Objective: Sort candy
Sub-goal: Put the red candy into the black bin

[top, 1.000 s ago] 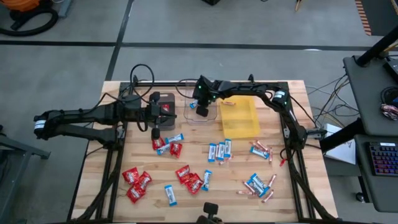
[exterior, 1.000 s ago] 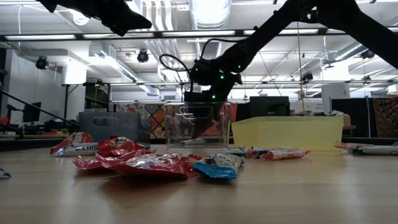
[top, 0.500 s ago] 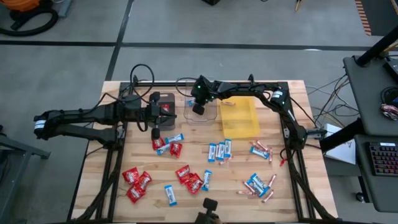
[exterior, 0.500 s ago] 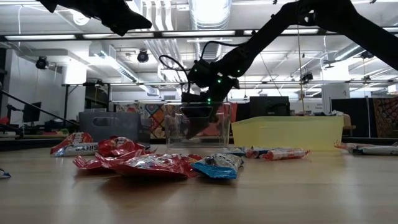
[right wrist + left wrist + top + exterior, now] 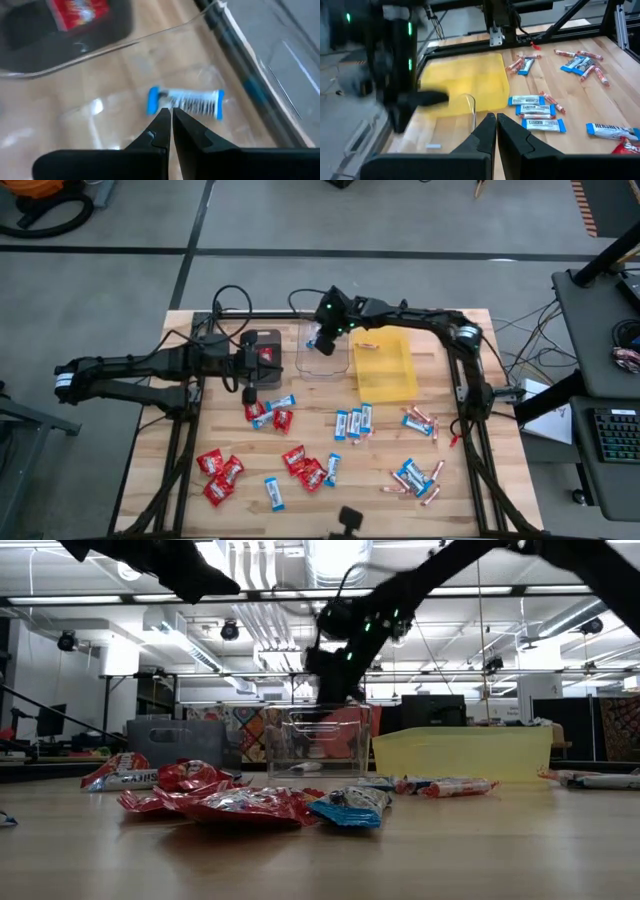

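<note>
One blue-and-white bar [image 5: 185, 101] lies in your clear tray [image 5: 322, 358], a red packet [image 5: 265, 354] in the dark tray [image 5: 262, 340], a candy roll in the yellow tray; remaining candy [image 5: 310, 465] scattered on the table [image 5: 480, 480]. Right claw [image 5: 322, 340] pinched shut, empty, above the clear tray. Left claw [image 5: 251, 394] shut, empty, beside the dark tray
</note>
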Controlling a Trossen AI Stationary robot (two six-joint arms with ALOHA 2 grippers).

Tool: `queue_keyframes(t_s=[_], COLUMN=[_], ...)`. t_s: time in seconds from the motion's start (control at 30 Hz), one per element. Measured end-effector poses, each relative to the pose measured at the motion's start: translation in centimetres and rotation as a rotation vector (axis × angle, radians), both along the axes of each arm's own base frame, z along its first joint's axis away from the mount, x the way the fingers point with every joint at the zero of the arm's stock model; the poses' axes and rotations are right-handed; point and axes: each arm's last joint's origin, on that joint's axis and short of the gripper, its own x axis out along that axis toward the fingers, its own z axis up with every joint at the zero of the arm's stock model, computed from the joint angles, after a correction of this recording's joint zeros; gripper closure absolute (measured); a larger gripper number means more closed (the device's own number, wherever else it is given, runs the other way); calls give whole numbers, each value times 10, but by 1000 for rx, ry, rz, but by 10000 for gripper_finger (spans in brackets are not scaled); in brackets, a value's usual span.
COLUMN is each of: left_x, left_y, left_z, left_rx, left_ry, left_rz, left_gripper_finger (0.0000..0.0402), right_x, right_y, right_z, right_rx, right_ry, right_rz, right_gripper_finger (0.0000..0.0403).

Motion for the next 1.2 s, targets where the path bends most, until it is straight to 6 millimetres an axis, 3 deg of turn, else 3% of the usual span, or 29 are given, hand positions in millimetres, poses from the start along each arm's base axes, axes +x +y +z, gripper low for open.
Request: queue_keyframes(t_s=[0.27,0.43,0.57,0.8,0.97,1.07,1.2], left_x=[-4,-6,1,17,30,37,48], left_y=[-2,-14,-30,-58,-64,-65,-67], left_z=[-21,-38,-51,-78,-95,-107,-119], left_rx=[-187,-326,-323,-271,-150,-122,-123], left_ry=[111,292,399,570,605,640,644], left_rz=[56,-4,-83,-194,-67,-36,-33], left_gripper_finger=[402,402,385,288,210,189,191], right_x=[-33,-51,-67,-83,-87,-89,-92], right_y=[71,122,159,216,242,252,262], right_z=[68,93,106,104,98,94,86], right_rx=[88,114,157,181,198,211,221], right_ry=[68,46,15,30,54,70,95], right_rz=[55,119,147,158,163,174,176], right_gripper_finger=[390,390,390,390,390,390,390])
